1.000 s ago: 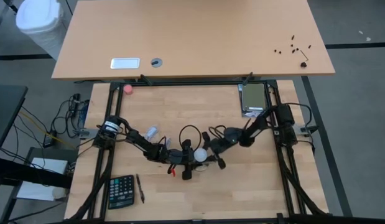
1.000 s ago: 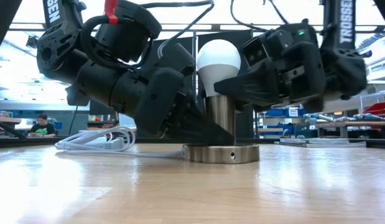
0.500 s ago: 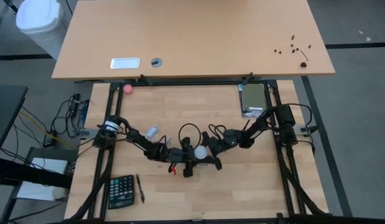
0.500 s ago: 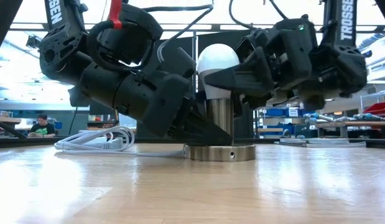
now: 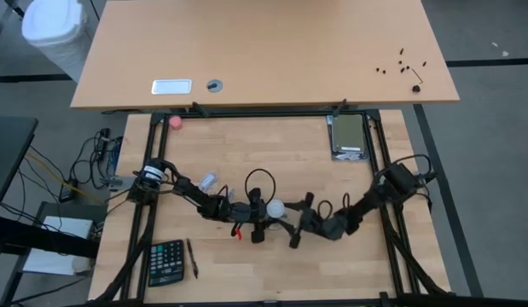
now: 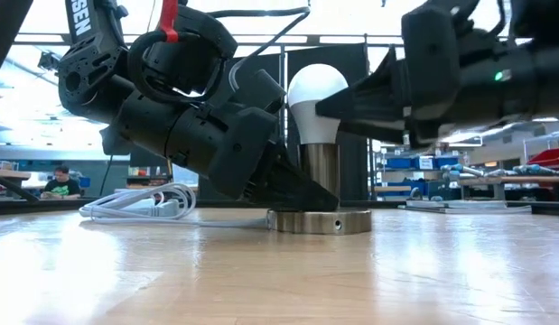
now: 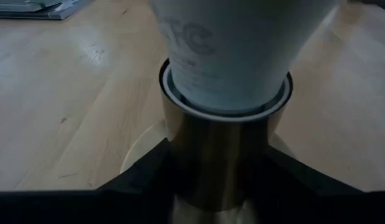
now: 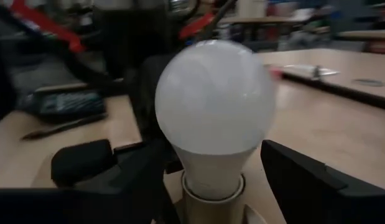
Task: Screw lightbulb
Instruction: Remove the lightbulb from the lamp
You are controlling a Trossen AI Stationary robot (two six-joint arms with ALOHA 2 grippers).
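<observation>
The white lightbulb (image 6: 317, 97) stands upright with its neck in a silvery socket cylinder (image 6: 321, 173), which rises from a round metal base disc (image 6: 318, 222) on the wooden table. My left gripper (image 5: 257, 217) reaches in from the table's left and is shut on the cylinder below the bulb. My right gripper (image 5: 289, 215) comes in level from the right and near side. It is open, and its fingers (image 8: 304, 177) stand on either side of the bulb's neck (image 8: 212, 171) with a gap showing. My left gripper pinches the socket cylinder (image 7: 218, 155) between its two fingers (image 7: 148, 177), just below the bulb's collar. The fingers slant down at it from the table's left. The cylinder stands upright on its base disc, which rests on the table.
A white cord (image 6: 139, 204) lies coiled on the table behind the left arm. A calculator (image 5: 165, 261) and a pen (image 5: 193, 257) lie near the front left. A grey box (image 5: 349, 136) sits at the back right and a pink ball (image 5: 175, 121) at the back left. A person (image 6: 58, 181) sits far off.
My right gripper has let go of the bulb and opened. It has swung around the bulb toward the table's near edge and turned, so it now comes at the bulb from the near right. The bulb, the socket and my left gripper have kept still.
</observation>
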